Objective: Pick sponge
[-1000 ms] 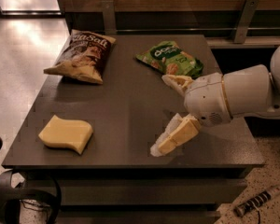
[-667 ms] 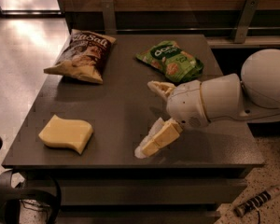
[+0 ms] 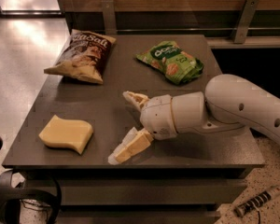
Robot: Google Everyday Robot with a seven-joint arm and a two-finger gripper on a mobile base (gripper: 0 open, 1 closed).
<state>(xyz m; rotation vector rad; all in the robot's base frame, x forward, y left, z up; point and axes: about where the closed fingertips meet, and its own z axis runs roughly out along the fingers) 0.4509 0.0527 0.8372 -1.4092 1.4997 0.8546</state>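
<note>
The sponge (image 3: 66, 134), a pale yellow foam slab with wavy edges, lies flat on the dark table (image 3: 107, 85) near its front left corner. My gripper (image 3: 123, 125) reaches in from the right on a white arm, low over the table near the front edge. Its two yellowish padded fingers are spread wide apart and hold nothing; one finger (image 3: 135, 99) is toward the back, the other toward the front. The gripper is to the right of the sponge, with a gap of bare table between them.
A brown and cream snack bag (image 3: 82, 55) lies at the back left of the table. A green snack bag (image 3: 171, 61) lies at the back right. A wooden wall with metal brackets runs behind the table. Cables lie on the floor at front left.
My gripper and arm have moved left across the table toward the sponge, staying open. The sponge and the bags have not moved.
</note>
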